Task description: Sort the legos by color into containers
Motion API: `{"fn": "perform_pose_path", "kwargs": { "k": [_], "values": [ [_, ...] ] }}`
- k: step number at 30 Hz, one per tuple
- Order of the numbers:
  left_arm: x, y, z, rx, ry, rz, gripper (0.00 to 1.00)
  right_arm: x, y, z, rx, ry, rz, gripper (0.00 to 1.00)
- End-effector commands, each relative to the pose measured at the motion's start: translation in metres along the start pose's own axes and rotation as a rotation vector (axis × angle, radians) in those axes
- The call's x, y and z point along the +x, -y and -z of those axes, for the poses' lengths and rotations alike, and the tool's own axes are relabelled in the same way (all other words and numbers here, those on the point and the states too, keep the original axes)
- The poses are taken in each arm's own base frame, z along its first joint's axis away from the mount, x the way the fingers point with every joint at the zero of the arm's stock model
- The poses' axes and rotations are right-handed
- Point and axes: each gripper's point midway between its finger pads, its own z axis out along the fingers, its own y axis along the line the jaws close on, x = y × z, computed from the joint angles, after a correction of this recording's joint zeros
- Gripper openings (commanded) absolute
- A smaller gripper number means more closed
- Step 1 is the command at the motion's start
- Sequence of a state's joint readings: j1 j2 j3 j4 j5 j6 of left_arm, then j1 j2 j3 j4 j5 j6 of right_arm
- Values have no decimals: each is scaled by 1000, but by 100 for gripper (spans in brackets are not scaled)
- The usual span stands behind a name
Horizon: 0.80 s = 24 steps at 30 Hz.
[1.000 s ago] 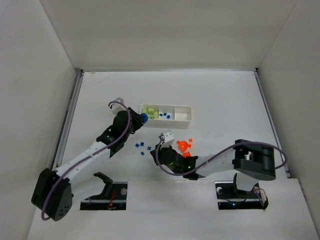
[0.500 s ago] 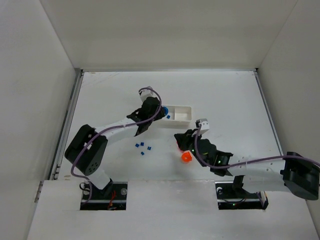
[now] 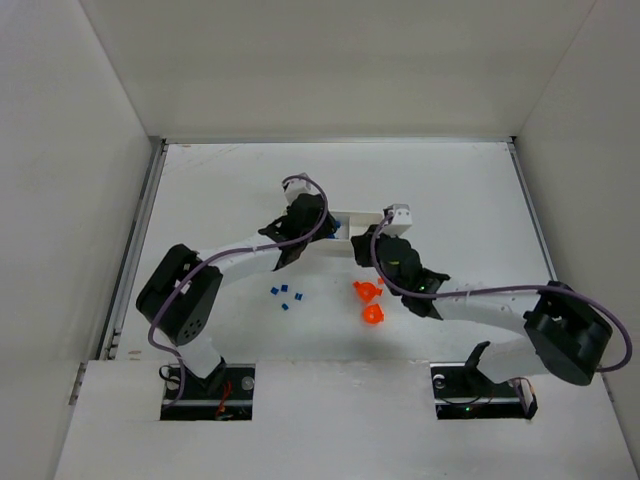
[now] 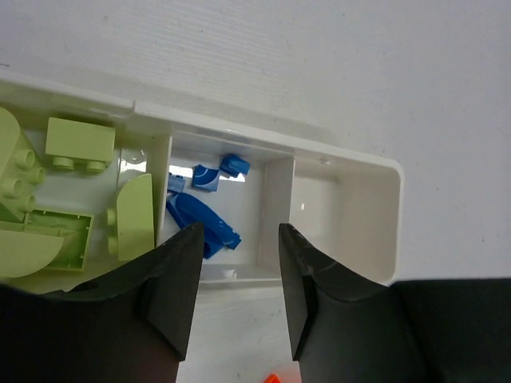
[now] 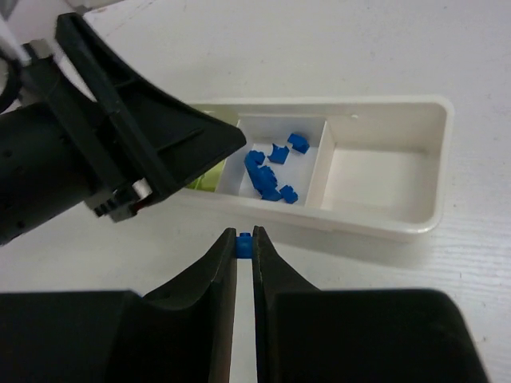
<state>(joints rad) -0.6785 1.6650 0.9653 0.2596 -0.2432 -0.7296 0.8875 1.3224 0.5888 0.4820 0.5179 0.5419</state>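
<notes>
The white tray (image 3: 360, 216) lies mid-table, largely hidden by both grippers. In the left wrist view the tray (image 4: 394, 215) holds light green legos (image 4: 78, 142) in its left compartment and blue legos (image 4: 201, 217) in the middle one; the right compartment is bare. My left gripper (image 4: 239, 233) is open and empty above the tray's near wall, and it also shows from above (image 3: 320, 228). My right gripper (image 5: 246, 239) is shut on a tiny blue lego (image 5: 246, 245) just short of the tray's (image 5: 441, 159) near wall, facing the blue compartment (image 5: 271, 171).
Several blue legos (image 3: 285, 296) lie on the table left of centre. Orange legos (image 3: 368, 290) (image 3: 373, 315) lie below the tray, by the right arm. The left gripper's black body (image 5: 120, 159) sits close to the left of the right gripper's fingers.
The left gripper has moved right along the tray from its left end. The right gripper has swung from the orange legos up to the tray's near wall.
</notes>
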Motion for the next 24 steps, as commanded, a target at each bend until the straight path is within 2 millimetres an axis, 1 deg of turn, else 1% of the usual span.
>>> {"fn": "perform_pose_path", "kwargs": {
  "k": [1,4,7,9,12,14,16,17,18,19,20,24],
  "values": [
    [-30,10,23,53,84,27,39,-23,-21,-20,-55,41,2,16],
    [-34,-4,42,44,118,39,35,-21,-24,-42,-57,23,14,16],
    [-32,-28,62,7,147,38,33,-14,-24,-62,-47,-5,30,16],
    [-24,-49,76,-29,146,29,33,-7,-27,-72,-50,-23,43,17],
    [-4,-87,96,-113,117,4,33,-2,-27,-84,-41,-41,54,18],
    [12,-113,107,-175,91,-13,33,-1,-26,-88,-32,-47,57,20],
    [27,-137,118,-235,62,-32,33,-2,-27,-91,-30,-49,59,24],
    [34,-148,122,-264,50,-38,33,-2,-28,-92,-30,-48,60,28],
    [40,-158,126,-292,38,-41,33,-4,-29,-92,-33,-46,64,34],
    [46,-166,129,-312,28,-43,33,-5,-30,-92,-35,-45,64,40],
    [51,-172,131,-325,19,-41,33,-6,-31,-92,-38,-43,64,43],
    [69,-182,134,-342,-13,-32,31,-12,-33,-86,-42,-34,64,44]
  ]
}}
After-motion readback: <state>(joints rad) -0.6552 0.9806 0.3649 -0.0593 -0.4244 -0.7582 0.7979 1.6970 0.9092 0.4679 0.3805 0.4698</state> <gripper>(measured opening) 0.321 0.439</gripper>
